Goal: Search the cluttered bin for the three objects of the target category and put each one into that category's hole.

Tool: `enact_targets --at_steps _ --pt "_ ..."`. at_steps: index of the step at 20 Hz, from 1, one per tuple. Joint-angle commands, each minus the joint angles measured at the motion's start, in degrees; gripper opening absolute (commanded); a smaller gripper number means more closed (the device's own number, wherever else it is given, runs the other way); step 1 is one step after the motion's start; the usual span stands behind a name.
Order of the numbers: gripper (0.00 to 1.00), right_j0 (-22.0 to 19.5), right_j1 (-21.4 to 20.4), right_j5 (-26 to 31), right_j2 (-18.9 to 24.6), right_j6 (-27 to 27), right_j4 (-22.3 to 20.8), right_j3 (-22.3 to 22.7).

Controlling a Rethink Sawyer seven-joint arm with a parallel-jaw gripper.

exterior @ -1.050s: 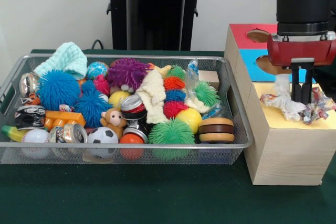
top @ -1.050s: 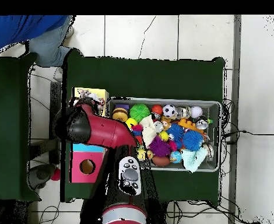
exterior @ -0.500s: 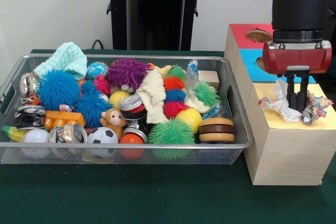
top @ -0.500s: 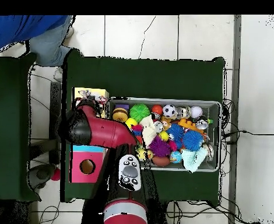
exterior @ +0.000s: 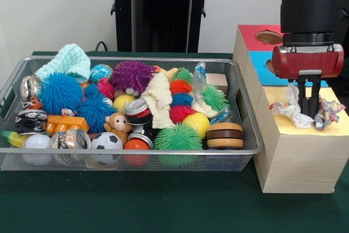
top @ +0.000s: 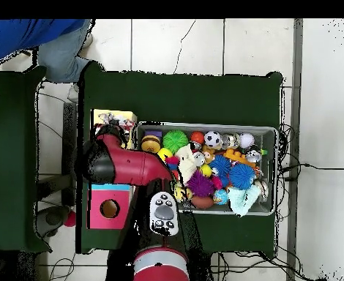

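worktop (exterior: 163, 205): one, green | wire bin (exterior: 248, 135): one, full of clutter | sorting box (exterior: 297, 159): one, three colour panels | crumpled wrappers (exterior: 293, 110): two, on the yellow panel either side of the pincer (exterior: 307, 108) | pincer: fingers together, whether they grip a wrapper cannot be told, slightly lower than 1.0 s ago

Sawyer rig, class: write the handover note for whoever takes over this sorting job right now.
Gripper: fingers point down over the yellow panel of the sorting box, between two crumpled wrappers; whether it grips either cannot be told.
Things: both wrappers lie on top of the yellow panel, not dropped through any hole. The wire bin is full of clutter: spiky balls, crushed cans, a soccer ball.
Done: wrappers brought to the box.
Left: get them into the hole; check the bin for a third.
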Motion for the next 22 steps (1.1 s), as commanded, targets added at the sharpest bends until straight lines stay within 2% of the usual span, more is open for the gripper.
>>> enact_targets --at_steps 1,7,11,14,18,22 --pt "0.0 -3.5 10.5 -7.6 4.3 10.0 -3.7 0.7" --pt "0.0 -3.0 11.3 -6.8 3.6 10.5 -3.8 -0.1" --pt "0.0 -0.5 11.3 -1.1 0.1 8.7 -2.5 -1.7" --pt "0.0 0.0 12.0 1.8 -0.7 6.5 -3.5 -3.0" --pt "0.0 0.8 13.4 0.3 -1.7 5.4 -5.0 -4.3" --pt "0.0 1.4 13.2 1.3 -2.4 4.3 -6.7 -4.9"
